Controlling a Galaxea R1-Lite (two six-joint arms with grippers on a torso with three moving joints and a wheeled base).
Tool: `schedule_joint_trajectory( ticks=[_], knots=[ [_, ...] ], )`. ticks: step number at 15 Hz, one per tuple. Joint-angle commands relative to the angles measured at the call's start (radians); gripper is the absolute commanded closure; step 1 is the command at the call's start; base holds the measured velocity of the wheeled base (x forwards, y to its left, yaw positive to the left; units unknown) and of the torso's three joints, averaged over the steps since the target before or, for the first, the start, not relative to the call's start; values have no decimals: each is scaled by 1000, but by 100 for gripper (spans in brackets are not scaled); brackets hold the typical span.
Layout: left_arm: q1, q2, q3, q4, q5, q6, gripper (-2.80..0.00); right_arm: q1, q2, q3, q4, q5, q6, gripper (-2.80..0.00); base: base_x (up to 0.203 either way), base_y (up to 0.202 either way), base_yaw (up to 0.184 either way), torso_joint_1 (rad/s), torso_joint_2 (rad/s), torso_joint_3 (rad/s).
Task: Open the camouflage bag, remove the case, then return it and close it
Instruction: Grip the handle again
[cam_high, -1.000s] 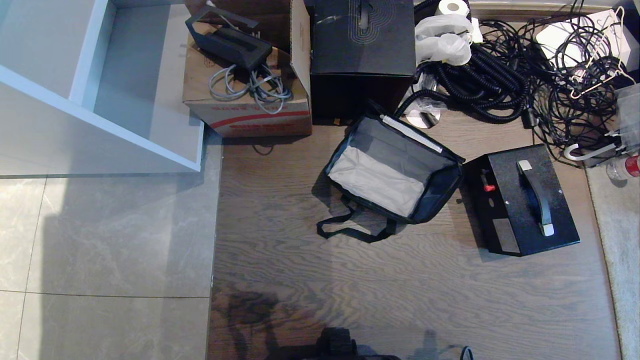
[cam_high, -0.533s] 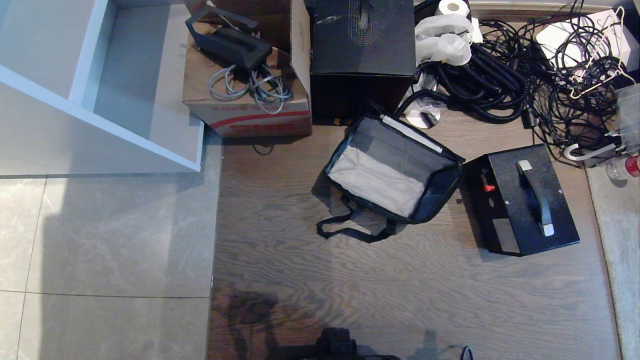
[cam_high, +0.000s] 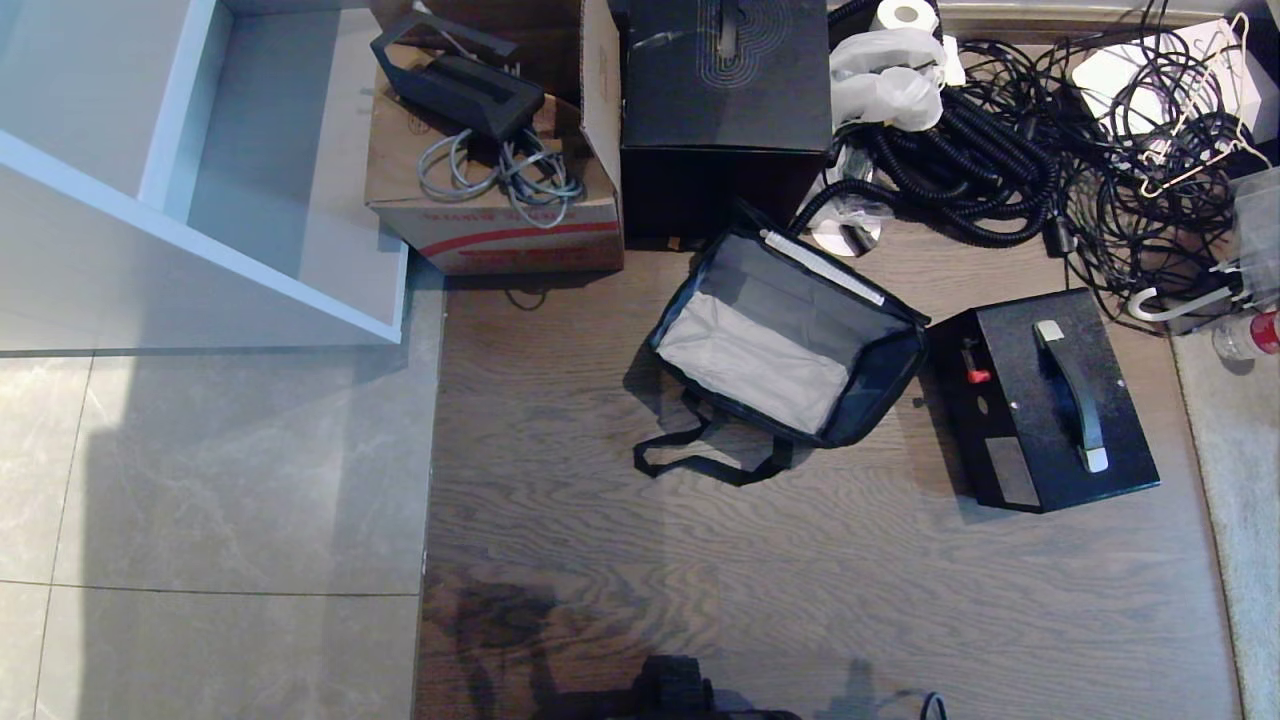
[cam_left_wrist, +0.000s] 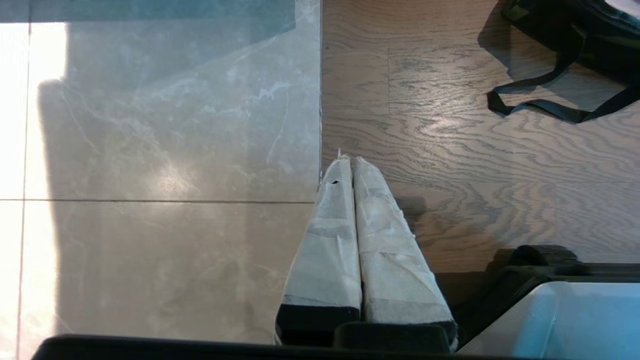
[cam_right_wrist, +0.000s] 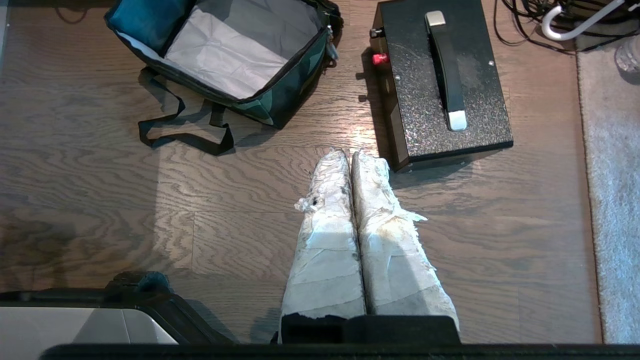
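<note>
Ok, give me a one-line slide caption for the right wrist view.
Right hand shut and empty above the wood floor, open camouflage bag and removed case ahead.

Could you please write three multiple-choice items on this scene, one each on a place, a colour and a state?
1. Where is the case lying?
A. inside the bag
B. on the wooden floor, on the robot's right of the bag
C. on the cardboard box

2. What colour is the case's small latch?
A. red
B. yellow
C. white

3. In what state is the camouflage bag?
A. zipped shut
B. open and empty
C. open, case inside

Answers: 1 B, the case rests on the floor beside the bag. 2 A, the latch shows red against the black side. 3 B, only bare grey lining shows inside.
</note>
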Motion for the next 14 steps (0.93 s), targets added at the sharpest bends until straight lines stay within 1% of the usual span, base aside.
schedule_joint_trajectory(
  ticks=[1,3,6,7,14],
  knots=[
    [-1,0,0,0,1,-4,0,0,5,40,-1,0,-1,0,0,0,0,0,0,0],
    [0,0,0,0,1,-7,0,0,5,40,-1,0,-1,0,0,0,0,0,0,0],
    [0,0,0,-3,3,-33,0,0,5,40,-1,-1,-1,0,0,0,0,0,0,0],
    [0,0,0,-3,3,-33,0,0,5,40,-1,0,-1,0,0,0,0,0,0,0],
    [-1,0,0,-6,4,-56,0,0,5,40,-1,0,-1,0,0,0,0,2,1,172]
  ],
)
